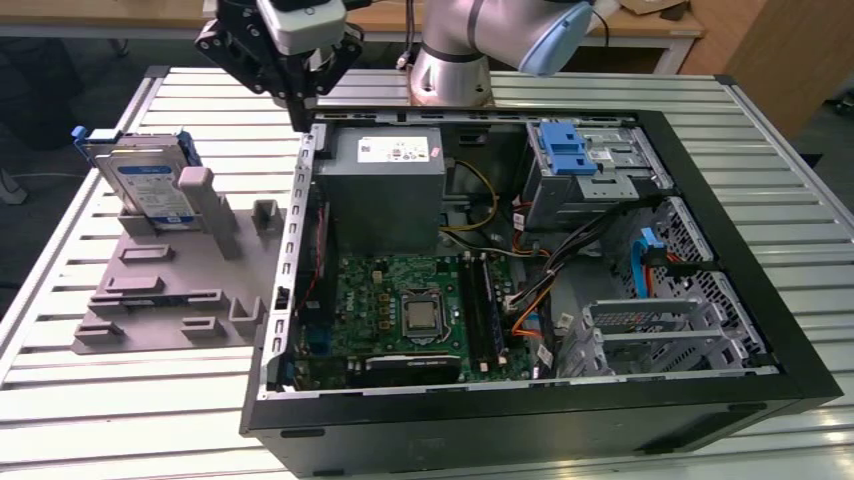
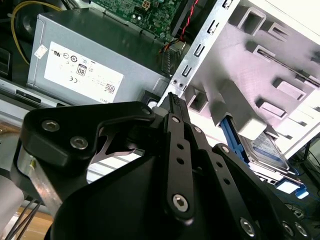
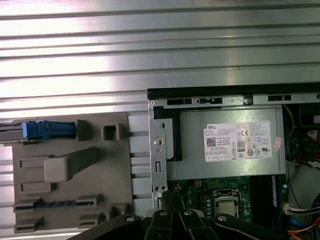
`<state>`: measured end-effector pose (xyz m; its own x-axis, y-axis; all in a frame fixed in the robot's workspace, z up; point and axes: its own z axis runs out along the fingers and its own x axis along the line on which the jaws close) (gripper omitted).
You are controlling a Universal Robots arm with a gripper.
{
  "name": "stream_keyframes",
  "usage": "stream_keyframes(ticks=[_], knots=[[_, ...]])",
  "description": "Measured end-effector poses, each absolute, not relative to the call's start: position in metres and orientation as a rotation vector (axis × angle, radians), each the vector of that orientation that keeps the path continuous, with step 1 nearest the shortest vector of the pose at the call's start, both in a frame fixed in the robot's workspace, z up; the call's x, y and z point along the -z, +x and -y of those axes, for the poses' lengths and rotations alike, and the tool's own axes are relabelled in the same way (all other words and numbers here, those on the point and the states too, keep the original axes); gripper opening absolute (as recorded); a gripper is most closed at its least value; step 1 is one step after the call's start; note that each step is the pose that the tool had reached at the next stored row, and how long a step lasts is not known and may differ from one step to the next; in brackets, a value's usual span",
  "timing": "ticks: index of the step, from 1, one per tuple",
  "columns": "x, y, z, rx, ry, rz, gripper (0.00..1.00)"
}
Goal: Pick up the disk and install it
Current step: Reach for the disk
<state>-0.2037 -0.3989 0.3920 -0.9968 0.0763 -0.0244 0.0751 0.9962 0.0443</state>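
Observation:
The disk (image 1: 147, 185) stands on edge in a grey holder (image 1: 174, 290) on the exterior view's left, its silver face with a white-and-blue label framed in blue plastic. My gripper (image 1: 302, 118) hangs above the case's rear corner, to the right of the disk and well apart from it, shut on nothing. In the second wrist view the black fingers (image 2: 175, 130) close to one tip over the case edge, with the disk (image 2: 267, 150) beyond. In the first wrist view the disk (image 3: 47, 130) appears as a blue edge on the holder, and the gripper (image 3: 172, 197) sits over the case wall.
An open computer case (image 1: 747, 300) lies on the slatted metal table (image 1: 134, 420). Inside are a grey power supply (image 1: 387, 185), a motherboard (image 1: 400, 310), cables, and a silver drive cage with a blue latch (image 1: 574, 150). The arm's base (image 1: 447, 60) stands behind the case.

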Motion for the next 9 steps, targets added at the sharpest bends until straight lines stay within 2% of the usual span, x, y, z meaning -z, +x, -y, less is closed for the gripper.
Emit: stream_keyframes(ticks=[9], knots=[[-0.3919,-0.2068,0.3989,-0.068,0.118,-3.112,0.11]])
